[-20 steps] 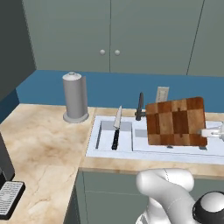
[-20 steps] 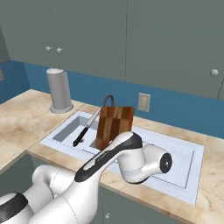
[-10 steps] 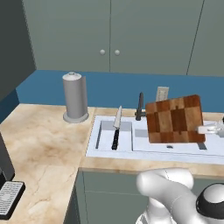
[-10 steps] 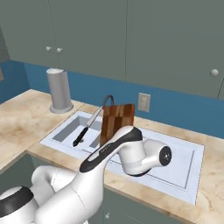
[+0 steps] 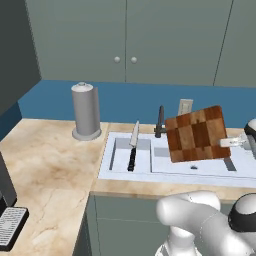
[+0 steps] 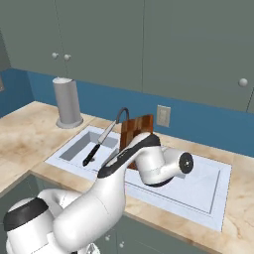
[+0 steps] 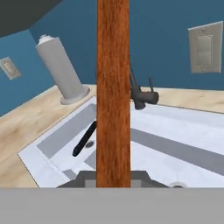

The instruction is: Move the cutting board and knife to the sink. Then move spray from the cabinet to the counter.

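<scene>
The checkered wooden cutting board hangs tilted over the sink, and my gripper is shut on its right edge. In the hand view the cutting board runs edge-on up the middle from my gripper. The knife lies in the sink's left basin, black handle toward the front; it is also the knife and the knife. In the right base view my arm covers most of the cutting board. The spray is out of view. The marbled counter spreads to the left.
A grey paper-towel cylinder stands on the counter left of the sink. The dark faucet rises behind the basin, with a wall outlet behind it. The upper cabinet doors are closed. A dark appliance sits at the near left.
The cutting board and my gripper have risen slightly over the sink. The knife has stayed where it lay.
</scene>
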Available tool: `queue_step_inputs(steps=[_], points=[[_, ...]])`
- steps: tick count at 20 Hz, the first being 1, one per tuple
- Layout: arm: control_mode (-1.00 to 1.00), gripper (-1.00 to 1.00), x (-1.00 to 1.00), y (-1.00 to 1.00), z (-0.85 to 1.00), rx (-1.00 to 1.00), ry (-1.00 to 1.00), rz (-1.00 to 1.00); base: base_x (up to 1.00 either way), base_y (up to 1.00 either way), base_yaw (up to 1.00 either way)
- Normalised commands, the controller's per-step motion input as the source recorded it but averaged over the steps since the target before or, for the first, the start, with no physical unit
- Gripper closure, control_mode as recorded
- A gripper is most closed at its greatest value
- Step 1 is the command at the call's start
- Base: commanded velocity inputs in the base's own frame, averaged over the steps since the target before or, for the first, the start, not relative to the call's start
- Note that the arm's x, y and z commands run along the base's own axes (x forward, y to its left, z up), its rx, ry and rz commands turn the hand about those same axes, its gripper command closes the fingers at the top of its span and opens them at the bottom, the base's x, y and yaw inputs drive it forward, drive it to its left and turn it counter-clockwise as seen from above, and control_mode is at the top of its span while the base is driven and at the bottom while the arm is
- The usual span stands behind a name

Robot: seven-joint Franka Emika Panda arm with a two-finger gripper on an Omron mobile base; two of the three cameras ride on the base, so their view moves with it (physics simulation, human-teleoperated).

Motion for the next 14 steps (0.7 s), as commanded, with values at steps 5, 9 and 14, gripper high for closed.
queue_step_inputs(steps=[5, 9, 14], points=[[-1.0, 1.0, 0.15, -0.21, -0.01, -0.05, 0.1, 0.0, 0.0, 0.0, 0.0], [-1.0, 1.0, 0.15, -0.09, -0.06, -0.04, 0.08, 0.0, 0.0, 0.0, 0.0], [-1.0, 1.0, 0.14, 0.0, -0.09, -0.01, 0.04, 0.0, 0.0, 0.0, 0.0]])
